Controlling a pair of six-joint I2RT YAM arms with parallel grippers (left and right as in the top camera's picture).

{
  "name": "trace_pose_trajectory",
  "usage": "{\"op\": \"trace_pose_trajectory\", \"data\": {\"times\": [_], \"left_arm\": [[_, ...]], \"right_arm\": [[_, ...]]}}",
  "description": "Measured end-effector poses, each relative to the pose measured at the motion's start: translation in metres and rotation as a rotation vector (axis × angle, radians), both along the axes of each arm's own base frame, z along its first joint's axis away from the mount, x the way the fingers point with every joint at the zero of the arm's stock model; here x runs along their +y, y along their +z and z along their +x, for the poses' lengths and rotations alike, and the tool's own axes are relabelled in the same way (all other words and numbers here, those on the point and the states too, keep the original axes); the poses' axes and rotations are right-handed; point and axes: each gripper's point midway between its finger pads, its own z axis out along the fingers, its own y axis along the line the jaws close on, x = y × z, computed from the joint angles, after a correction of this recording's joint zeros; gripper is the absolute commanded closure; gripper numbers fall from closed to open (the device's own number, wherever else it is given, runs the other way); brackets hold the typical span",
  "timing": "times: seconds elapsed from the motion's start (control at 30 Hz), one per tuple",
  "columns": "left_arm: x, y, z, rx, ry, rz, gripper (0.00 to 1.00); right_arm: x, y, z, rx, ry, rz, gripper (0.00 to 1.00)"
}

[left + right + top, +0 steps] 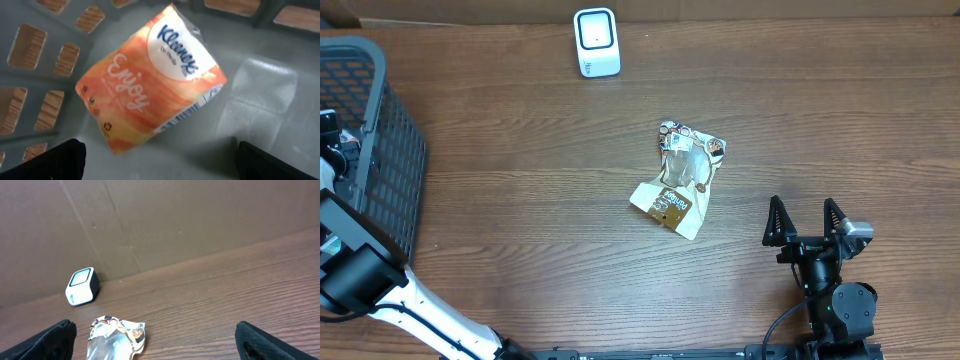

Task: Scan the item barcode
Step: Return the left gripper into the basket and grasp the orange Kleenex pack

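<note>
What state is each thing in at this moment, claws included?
scanner, upright, nothing held before it.
snack packet, lying crumpled on the table, untouched.
basket, upright, holding the tissue pack.
tissue pack, lying tilted, barcode showing, not gripped.
left claw, open, empty, above the tissue pack.
right claw, open, empty, apart from the snack packet.

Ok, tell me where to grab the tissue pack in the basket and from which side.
Probably from straight above, pinching the tissue pack by its two short ends. It lies flat and skewed on the basket floor, so the open left gripper would need turning to match. That leaves the barcode on its long edge uncovered.
</note>
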Motion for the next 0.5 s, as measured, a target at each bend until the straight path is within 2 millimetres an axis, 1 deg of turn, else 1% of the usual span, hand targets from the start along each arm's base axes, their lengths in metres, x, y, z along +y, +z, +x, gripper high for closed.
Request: {"op": "trace_pose_trajectory", "data": {"times": [0.17, 0.23, 0.4, 0.5], "left_arm": [[0.004, 0.004, 0.009, -0.041, -0.011, 0.018, 0.08], [0.005, 0.006, 0.013, -0.060, -0.017, 0.026, 0.11], [0.005, -0.004, 0.017, -0.065, -0.024, 0.019, 0.10], [0.006, -0.004, 0.024, -0.081, -0.034, 0.030, 0.11]], "right_arm": [[0.000, 0.000, 0.000, 0.000, 0.000, 0.000, 0.00], [0.000, 0.000, 0.000, 0.000, 0.000, 0.000, 0.00], [0.000, 0.000, 0.000, 0.000, 0.000, 0.000, 0.00], [0.000, 0.000, 0.000, 0.000, 0.000, 0.000, 0.00]]}}
